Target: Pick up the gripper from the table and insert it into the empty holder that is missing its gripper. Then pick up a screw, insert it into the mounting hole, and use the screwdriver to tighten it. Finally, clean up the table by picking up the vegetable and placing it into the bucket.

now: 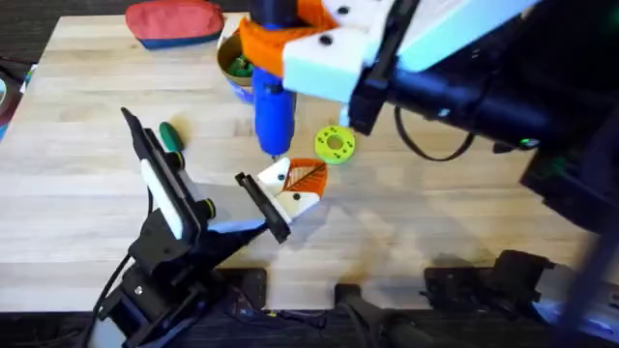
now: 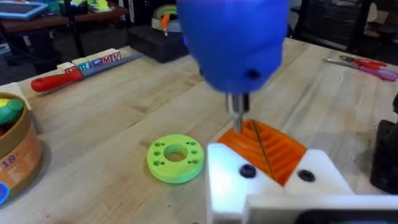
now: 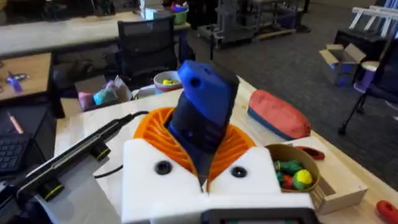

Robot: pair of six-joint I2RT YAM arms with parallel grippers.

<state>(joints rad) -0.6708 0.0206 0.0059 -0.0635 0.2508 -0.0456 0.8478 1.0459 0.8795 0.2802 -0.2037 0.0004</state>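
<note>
Screwdriver (image 1: 273, 106), clenched in the right gripper (image 1: 290, 53), stands bit-down just above the holder (image 1: 290, 188), which is part of the left gripper (image 1: 261, 208); tightening looks underway, so next press straight down on the screw

1. A light wooden table (image 1: 435, 213) with visible plank grain takes up the foreground; it serves as the landmark here.
2. Beyond its far edge stands a black office chair (image 3: 146, 46).
3. Behind the chair runs a long pale desk (image 3: 56, 34) carrying clutter.
4. Off one side of the table lies grey carpeted floor (image 3: 298, 68).
5. On that floor, well away from the table, sit cardboard boxes (image 3: 339, 59).
</note>
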